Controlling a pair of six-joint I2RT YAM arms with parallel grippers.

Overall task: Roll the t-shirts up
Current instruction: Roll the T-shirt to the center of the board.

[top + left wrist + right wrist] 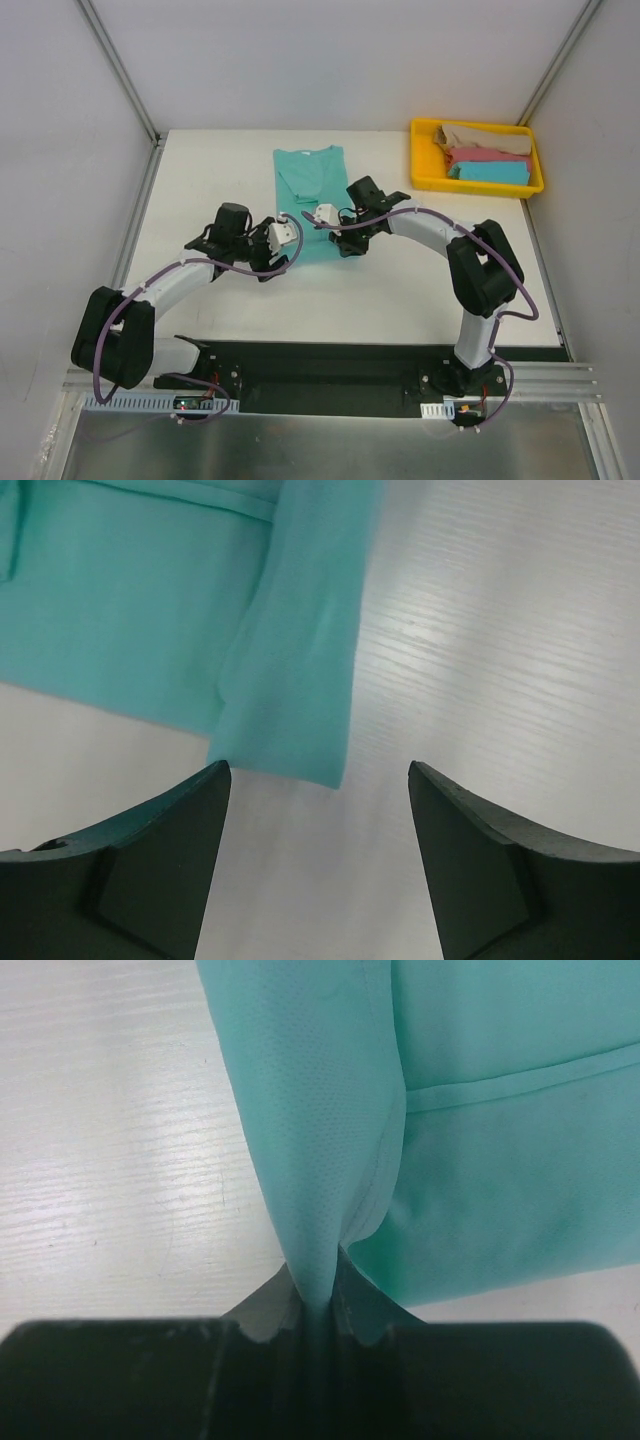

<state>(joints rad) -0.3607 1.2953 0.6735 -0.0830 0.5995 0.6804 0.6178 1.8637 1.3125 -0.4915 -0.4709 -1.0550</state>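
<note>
Tray: a yellow tray [420, 166] made of smooth plastic, a box shape with low walls, sits at the far right corner of the table [420, 290].
In the tray: three soft folded shirts lie side by side. The beige t-shirt [487, 137] is at the back, the pink t-shirt [489, 155] is in the middle, and the blue t-shirt [490, 172] is at the front.
Green shirt: the sea-green t-shirt [310, 185] is not in the tray. It lies on the far middle of the table, well to the left of the tray, as a long strip.
Green shirt up close: the cloth is soft and thin, with tiny dots in the weave and a sewn hem line [500, 1150]. One flap lies folded over the rest [290, 640].
Table top: white and flat, with fine lines like wood grain.
Left gripper: the left gripper [318, 770] has its two dark fingers spread wide and holds nothing. The near corner of the green shirt lies just in front of it.
Right gripper: the right gripper [318, 1305] is squeezed tight on the near edge of the green shirt. The cloth comes out from between the fingers as a pinched-up ridge.
Both grippers: they are at the near end of the green shirt, left one [286, 252] and right one [342, 240].
</note>
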